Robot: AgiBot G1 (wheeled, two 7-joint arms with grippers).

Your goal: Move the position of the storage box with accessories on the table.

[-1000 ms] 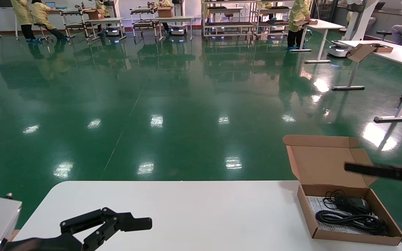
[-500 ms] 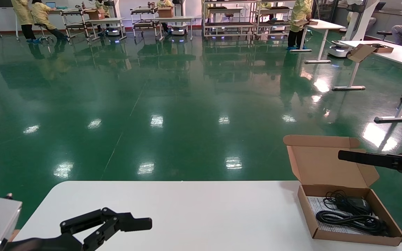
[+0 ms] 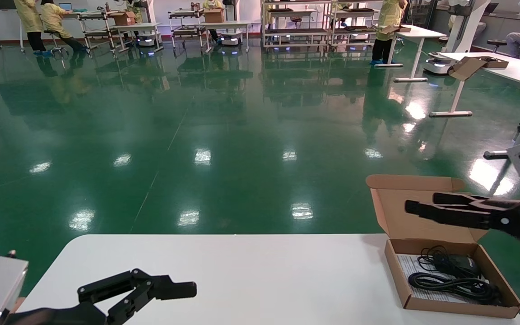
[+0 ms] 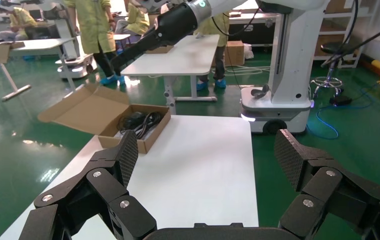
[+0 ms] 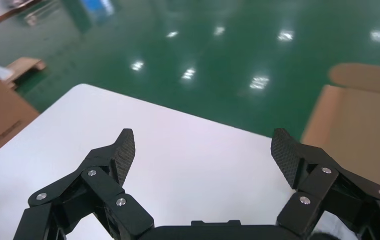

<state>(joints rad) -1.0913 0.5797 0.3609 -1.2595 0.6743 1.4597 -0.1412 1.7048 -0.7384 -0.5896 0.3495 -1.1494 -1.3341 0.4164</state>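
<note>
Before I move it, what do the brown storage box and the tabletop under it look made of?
The shallow brown storage box looks like corrugated cardboard: matte tan, folded walls, hinged flap lid with side tabs. The large white table looks smooth, faintly glossy, probably laminate or coated board; the pictures don't settle which.

A large robot lab or workshop: glossy green floor (image 3: 188, 126), wheeled metal racks (image 3: 296, 22), white tables (image 3: 508, 67), workers in yellow coats (image 3: 388, 18), and another white robot base (image 4: 288, 65).
</note>
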